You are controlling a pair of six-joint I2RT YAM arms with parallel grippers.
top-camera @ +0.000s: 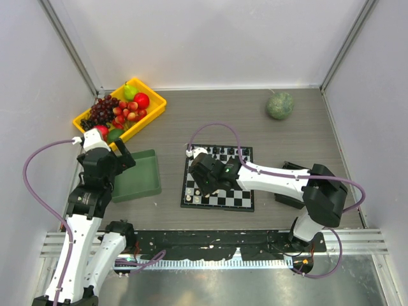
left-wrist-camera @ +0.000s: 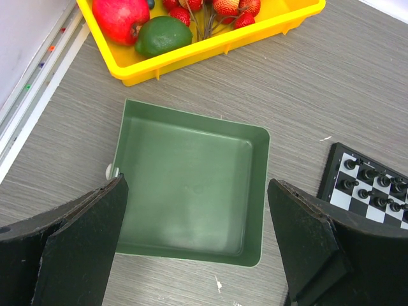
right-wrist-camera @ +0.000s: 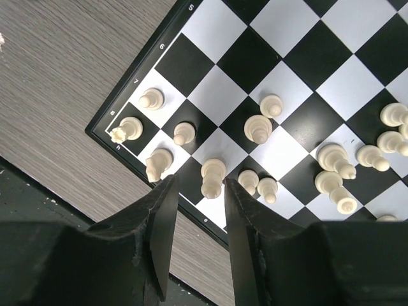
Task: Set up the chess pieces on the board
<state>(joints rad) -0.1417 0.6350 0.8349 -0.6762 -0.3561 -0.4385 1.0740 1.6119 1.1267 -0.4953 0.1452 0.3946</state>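
Your right pincer (right-wrist-camera: pixel 199 183) hangs narrow over the board (right-wrist-camera: pixel 220 95), near its left edge, straddling a cream piece (right-wrist-camera: pixel 212 177) (not yet gripping it, I judge). You're sorting the white ranks, so next close and lift it squarely. Your left pincer (left-wrist-camera: pixel 197 191) gapes wide above the green tray (left-wrist-camera: pixel 191 159) on the counter (left-wrist-camera: pixel 306 83).

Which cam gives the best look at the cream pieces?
Right wrist: close-up, cream pieces individually distinct on the board. Top external shows them tiny, partly behind the right arm. Left wrist catches only a board corner with black pieces.
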